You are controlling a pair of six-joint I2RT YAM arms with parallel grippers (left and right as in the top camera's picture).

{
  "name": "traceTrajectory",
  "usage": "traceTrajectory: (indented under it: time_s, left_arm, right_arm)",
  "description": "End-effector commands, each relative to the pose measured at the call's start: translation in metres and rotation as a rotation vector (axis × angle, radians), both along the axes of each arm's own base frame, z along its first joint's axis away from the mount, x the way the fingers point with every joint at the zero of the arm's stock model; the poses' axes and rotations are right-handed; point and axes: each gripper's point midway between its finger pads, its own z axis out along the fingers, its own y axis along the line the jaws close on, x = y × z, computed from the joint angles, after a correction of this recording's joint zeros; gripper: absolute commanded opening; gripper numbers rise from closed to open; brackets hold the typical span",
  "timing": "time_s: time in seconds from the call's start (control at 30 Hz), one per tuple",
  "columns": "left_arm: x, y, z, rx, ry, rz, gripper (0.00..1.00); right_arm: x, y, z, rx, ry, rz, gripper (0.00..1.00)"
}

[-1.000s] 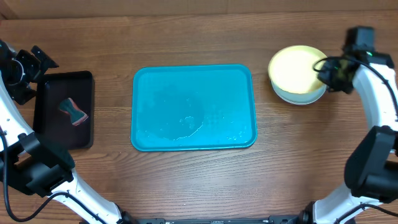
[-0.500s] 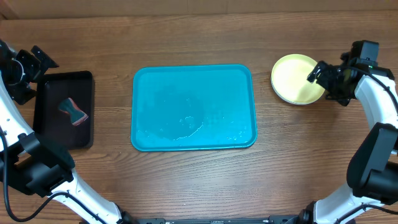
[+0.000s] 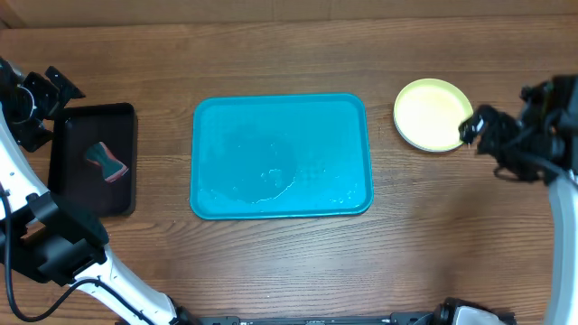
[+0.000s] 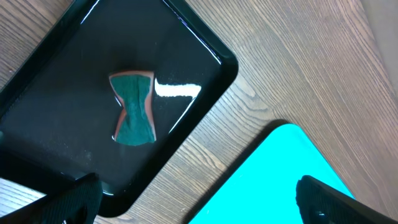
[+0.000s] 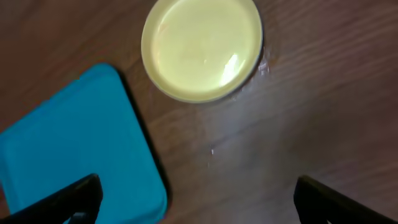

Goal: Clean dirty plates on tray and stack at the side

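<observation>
Seemingly stacking is all but done: the right hand (image 3: 483, 144) gapes wide and empty beside the yellow-green plate (image 3: 432, 115), the tray (image 3: 280, 155) is bare, and next it need only draw clear.

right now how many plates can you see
1: a yellow-green plate on the table, right of the turquoise tray. None sit on the tray; others may be hidden, stacked beneath it.

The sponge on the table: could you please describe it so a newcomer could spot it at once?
Left of the big turquoise tray lies a smaller black tray. The sponge lies alone in it. It is hourglass-shaped, dark green with reddish edges, unlike the round yellow-green plate.
</observation>
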Motion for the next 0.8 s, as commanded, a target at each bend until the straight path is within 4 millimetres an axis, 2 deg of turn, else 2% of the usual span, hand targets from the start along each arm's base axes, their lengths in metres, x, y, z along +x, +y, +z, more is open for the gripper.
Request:
traceTrajectory:
  time_s: [0.0,0.13,0.2,0.6,0.77]
  left_arm:
    - [0.002,-0.005,0.009,0.003,-0.022,-0.008,1.00]
    - [0.002,-0.005,0.009,0.003,-0.022,-0.008,1.00]
    - [0.002,-0.005,0.009,0.003,-0.022,-0.008,1.00]
    - [0.002,-0.005,0.009,0.003,-0.022,-0.008,1.00]
    - [0.002,-0.005,0.009,0.003,-0.022,-0.008,1.00]
  right_arm:
    - [-0.024,0.007,0.009,-0.013,0.012,0.043,1.00]
    - [-0.056,0.019,0.003,0.034,0.118,0.051,1.00]
    - [-0.061,0.020,0.001,0.041,0.144,0.051,1.00]
    - [-0.059,0.016,-0.004,0.019,0.162,0.045,1.00]
    - [-0.055,0.025,-0.003,0.063,0.145,0.070,1.00]
